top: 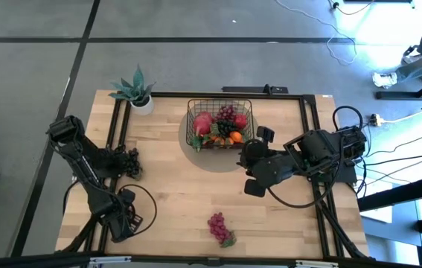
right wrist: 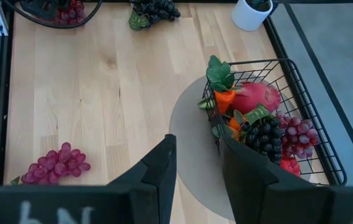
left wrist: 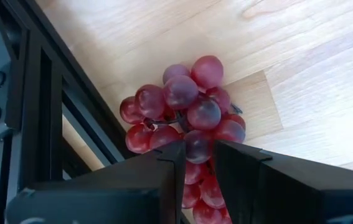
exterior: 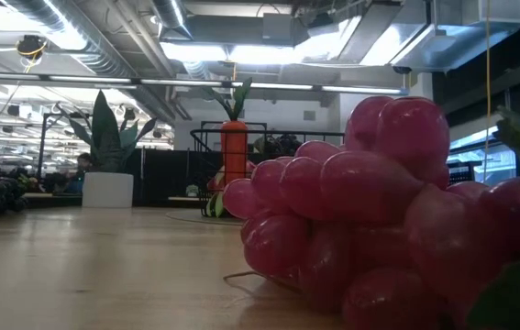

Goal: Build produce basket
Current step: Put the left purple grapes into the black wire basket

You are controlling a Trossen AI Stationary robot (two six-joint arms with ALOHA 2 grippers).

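The black wire basket [top: 193, 112] stands at the table's far middle, holding a carrot [right wrist: 225, 99], a pink-red radish [right wrist: 258, 96], a black grape bunch [right wrist: 263, 140] and a reddish one. My left gripper [left wrist: 199, 165] is at the near left [top: 125, 210], part open over a red grape bunch [left wrist: 182, 109] that lies beside the black frame rail. My right gripper [right wrist: 198, 155] is narrowly open and empty just right of the basket [top: 246, 160]. A pink-red grape bunch [top: 218, 225] lies at the near middle. A black grape bunch [top: 130, 162] lies at the left. My left gripper has the red grape bunch under its two fingers at the bunch's end nearest the wrist [left wrist: 198, 149]. The fingers come from above, pointing down. The bunch lies on the table, and most of it spreads out beyond the fingertips.
A spiky green plant in a white pot [top: 141, 100] stands at the far left corner. Black frame rails [top: 117, 141] run along the table's left, far and right sides. A cable loop [top: 147, 205] lies by my left arm. Bare wood lies between the basket and the near edge.
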